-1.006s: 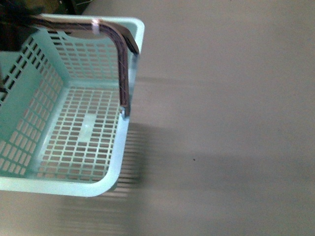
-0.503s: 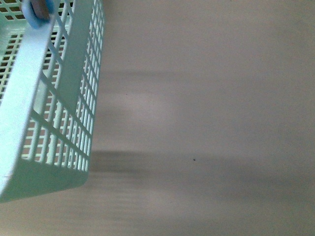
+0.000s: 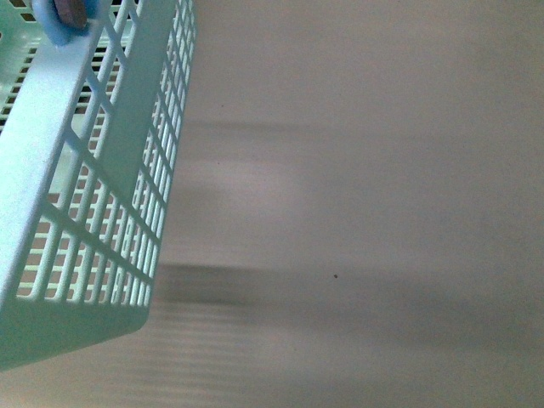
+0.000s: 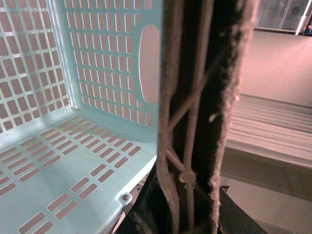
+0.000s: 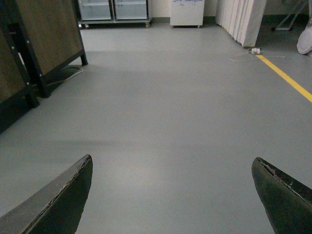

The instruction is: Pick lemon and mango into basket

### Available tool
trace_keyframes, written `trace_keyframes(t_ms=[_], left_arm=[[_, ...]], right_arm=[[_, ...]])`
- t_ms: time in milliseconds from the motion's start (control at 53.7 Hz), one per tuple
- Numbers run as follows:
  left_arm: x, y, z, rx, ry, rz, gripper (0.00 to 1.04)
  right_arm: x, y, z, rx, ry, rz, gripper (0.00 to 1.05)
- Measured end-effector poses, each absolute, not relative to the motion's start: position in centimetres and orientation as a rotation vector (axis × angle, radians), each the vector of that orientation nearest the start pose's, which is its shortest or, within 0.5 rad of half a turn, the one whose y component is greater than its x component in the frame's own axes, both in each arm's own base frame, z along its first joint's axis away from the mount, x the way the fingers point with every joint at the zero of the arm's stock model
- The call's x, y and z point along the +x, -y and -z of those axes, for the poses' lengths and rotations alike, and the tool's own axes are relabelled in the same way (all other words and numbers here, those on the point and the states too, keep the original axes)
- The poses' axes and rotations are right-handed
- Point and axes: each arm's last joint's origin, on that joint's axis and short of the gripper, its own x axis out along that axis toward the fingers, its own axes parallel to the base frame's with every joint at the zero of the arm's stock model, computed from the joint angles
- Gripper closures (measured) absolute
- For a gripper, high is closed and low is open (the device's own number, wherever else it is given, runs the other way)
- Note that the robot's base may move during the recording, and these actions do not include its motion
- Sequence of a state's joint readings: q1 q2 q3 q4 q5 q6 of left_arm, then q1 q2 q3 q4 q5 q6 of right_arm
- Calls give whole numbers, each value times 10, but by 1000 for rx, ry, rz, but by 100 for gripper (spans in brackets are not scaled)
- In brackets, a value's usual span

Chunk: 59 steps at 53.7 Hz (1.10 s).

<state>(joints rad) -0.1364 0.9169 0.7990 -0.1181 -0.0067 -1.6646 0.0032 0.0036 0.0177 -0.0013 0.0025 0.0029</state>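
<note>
Two fruits were wanted, the lemon and the mango, and neither showed in any view, so which way they lay from either gripper could not be told.

What could be placed was the basket (image 3: 76,255). It hung tilted at the left arm, with one slotted side wall turned to the front camera and clear of the grey floor (image 3: 382,212). In the left wrist view a brown handle (image 4: 195,122) ran lengthwise straight out from the left gripper (image 4: 185,217), with dark finger parts on either side of its base. I judged the jaws closed around that handle, though the fingertips themselves were hidden. Just beside the handle lay the basket's lattice floor and two of its walls, and the part in view held no fruit.

The right gripper (image 5: 171,160) was spread wide with nothing between its fingers, facing out over bare floor. A dark-framed wooden panel (image 5: 46,34) stood well ahead and off to one side of it.

Since the left arm was taken up with the basket, the free right arm seemed the one to do the picking. The coming move probably depended on first bringing the fruit into view and levelling the basket so that its open top faced upward beneath the right gripper.
</note>
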Motion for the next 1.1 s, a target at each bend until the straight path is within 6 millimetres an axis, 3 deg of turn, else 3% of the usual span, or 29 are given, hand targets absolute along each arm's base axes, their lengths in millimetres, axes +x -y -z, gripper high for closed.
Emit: trace_keyframes(t_ms=[1099], left_arm=[[202, 28, -321, -1637, -288, -96, 98]], right_arm=[[97, 0, -169, 3, 13, -1, 9]])
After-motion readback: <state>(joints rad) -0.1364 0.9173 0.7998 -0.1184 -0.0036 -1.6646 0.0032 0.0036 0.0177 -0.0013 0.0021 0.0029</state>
